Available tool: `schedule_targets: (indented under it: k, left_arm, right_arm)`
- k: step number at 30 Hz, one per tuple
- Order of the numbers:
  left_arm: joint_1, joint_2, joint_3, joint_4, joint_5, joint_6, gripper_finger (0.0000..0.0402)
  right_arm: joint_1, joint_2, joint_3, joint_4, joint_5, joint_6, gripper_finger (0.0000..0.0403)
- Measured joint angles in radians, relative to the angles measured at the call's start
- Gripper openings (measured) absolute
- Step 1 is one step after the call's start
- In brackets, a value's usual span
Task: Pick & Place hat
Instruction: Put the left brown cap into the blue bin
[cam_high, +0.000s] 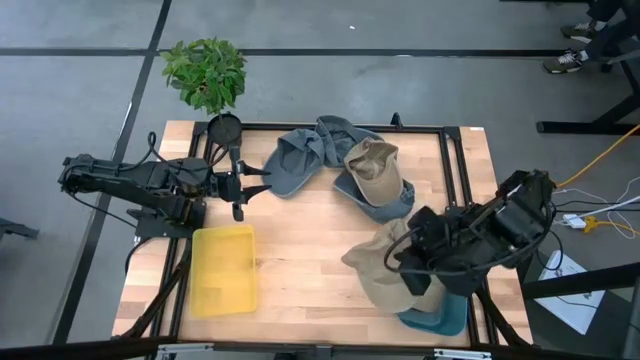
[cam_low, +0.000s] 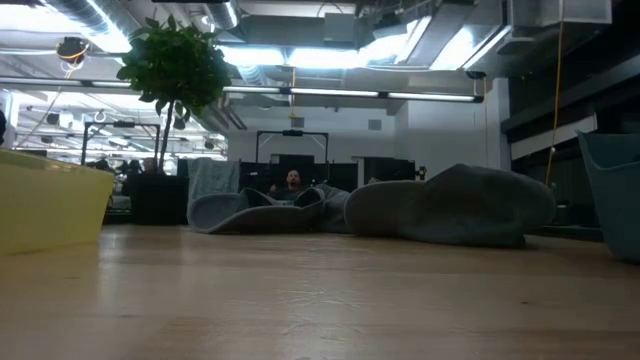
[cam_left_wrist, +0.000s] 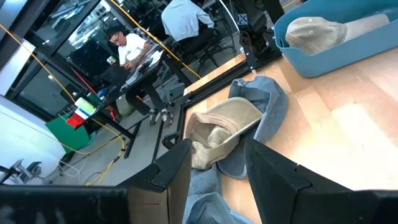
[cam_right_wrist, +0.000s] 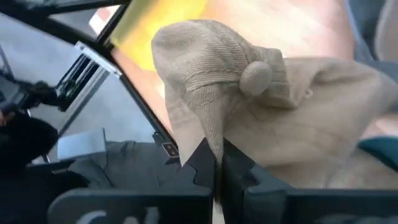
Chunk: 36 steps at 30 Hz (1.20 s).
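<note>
1. fingers of the right gripper (cam_right_wrist: 217, 163) are pinched together on a tan corduroy hat (cam_high: 378, 268), which is held over the table's (cam_high: 310, 250) near right part, partly above the blue bin (cam_high: 440, 318).
2. fingers of the left gripper (cam_left_wrist: 214, 171) are seen apart and empty at the far left, near a potted plant (cam_high: 206, 72).
3. a second tan cap (cam_high: 372, 170) is seen on blue-grey hats (cam_high: 300, 155) (far middle of the table).
4. a yellow bin (cam_high: 224, 268) is placed near left.
</note>
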Motion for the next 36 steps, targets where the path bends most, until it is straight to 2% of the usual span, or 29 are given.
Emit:
schedule_targets:
  k: [3,8,14,16,21,26,28,33,36]
  left_arm:
    - [0.0,0.0,0.0,0.0,0.0,0.0,0.0144]
    - [0.0,0.0,0.0,0.0,0.0,0.0,0.0142]
    - [0.0,0.0,0.0,0.0,0.0,0.0,0.0141]
    - [0.0,0.0,0.0,0.0,0.0,0.0,0.0141]
    - [0.0,0.001,0.0,0.0,0.0,0.0,0.0141]
    - [0.0,0.004,0.0,0.001,0.0,0.0,0.0141]
    - [0.0,0.004,0.0,0.001,0.0,0.0,0.0141]
    - [0.0,0.004,0.0,0.001,-0.001,0.0,0.0141]
    - [0.0,0.004,0.0,0.001,-0.001,0.001,0.0141]
  right_arm:
    - [0.0,-0.076,-0.145,-0.001,-0.061,0.099,0.0005]
    - [0.002,-0.193,-0.411,-0.004,-0.244,0.293,0.0007]
    - [0.035,-0.259,-0.49,-0.004,-0.45,0.45,0.0007]
    - [0.046,-0.266,-0.49,-0.001,-0.464,0.495,0.0007]
    - [0.045,-0.248,-0.49,-0.002,-0.38,0.509,0.0007]
    - [0.025,-0.214,-0.505,0.001,-0.379,0.539,0.0007]
    - [0.019,-0.214,-0.543,0.0,-0.407,0.58,0.0008]
    - [0.018,-0.217,-0.655,-0.003,-0.567,0.633,0.0008]
    - [0.018,-0.22,-0.71,-0.002,-0.608,0.644,0.0008]
